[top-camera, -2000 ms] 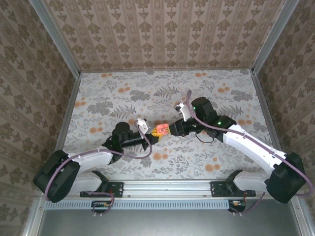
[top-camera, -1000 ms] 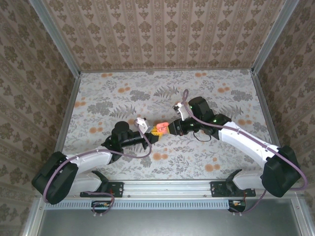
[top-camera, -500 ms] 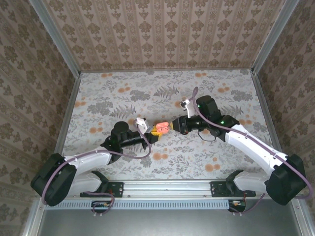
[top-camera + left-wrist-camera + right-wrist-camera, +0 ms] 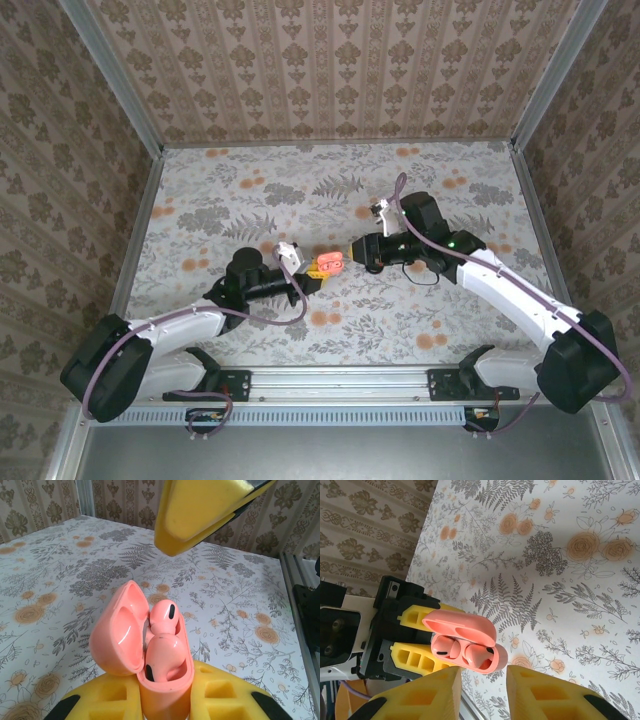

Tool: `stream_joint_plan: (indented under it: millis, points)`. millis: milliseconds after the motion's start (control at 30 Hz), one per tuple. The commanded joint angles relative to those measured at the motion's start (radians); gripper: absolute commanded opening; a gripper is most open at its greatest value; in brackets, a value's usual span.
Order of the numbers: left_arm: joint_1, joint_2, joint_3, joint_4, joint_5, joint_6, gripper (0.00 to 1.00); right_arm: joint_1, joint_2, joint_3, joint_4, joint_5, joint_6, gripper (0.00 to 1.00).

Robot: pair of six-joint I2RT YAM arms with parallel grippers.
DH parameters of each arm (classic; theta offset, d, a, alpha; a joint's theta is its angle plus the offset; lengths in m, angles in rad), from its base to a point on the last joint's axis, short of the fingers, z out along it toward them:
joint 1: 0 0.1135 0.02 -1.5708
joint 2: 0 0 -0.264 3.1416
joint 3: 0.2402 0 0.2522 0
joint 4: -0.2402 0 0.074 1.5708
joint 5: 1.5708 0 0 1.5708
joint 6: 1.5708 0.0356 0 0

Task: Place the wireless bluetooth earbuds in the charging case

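We see a floral-patterned bench [image 4: 250, 190] with two white-and-black arms reaching in from its near edge, the left arm [image 4: 180, 325] and the right arm [image 4: 500, 285], their tips meeting near the middle.

The left gripper [image 4: 314, 274] is clenched on a small salmon-pink plastic charging case [image 4: 162, 690] with rounded corners. Its yellow pads press against the lower body of the case from both sides, and the case stands upright between them. The right gripper [image 4: 484, 680] sits just beside the case with its yellow fingers [image 4: 200, 510] parted and nothing between them. It is released and apart from the case.

In the top view the case lies between the two grippers, over the middle of the bench. Its hinged lid [image 4: 120, 630] is swung open and tilted back to one side.

Inside the open case sit two glossy salmon-pink earbuds [image 4: 163, 656], side by side in their wells, each with a small black oval mark. Their rounded heads stand a little above the rim.
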Motion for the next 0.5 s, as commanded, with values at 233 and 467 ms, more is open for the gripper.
stream_joint_plan:
  millis: [233, 467]
  points:
    - [-0.011, -0.015, 0.049, -0.019, 0.013, 0.033, 0.18, -0.003, 0.038, 0.042, -0.051, -0.041, 0.015, 0.32]
    - [-0.015, -0.006, 0.058, -0.020, 0.014, 0.036, 0.18, -0.004, 0.052, 0.044, -0.059, -0.042, 0.011, 0.32]
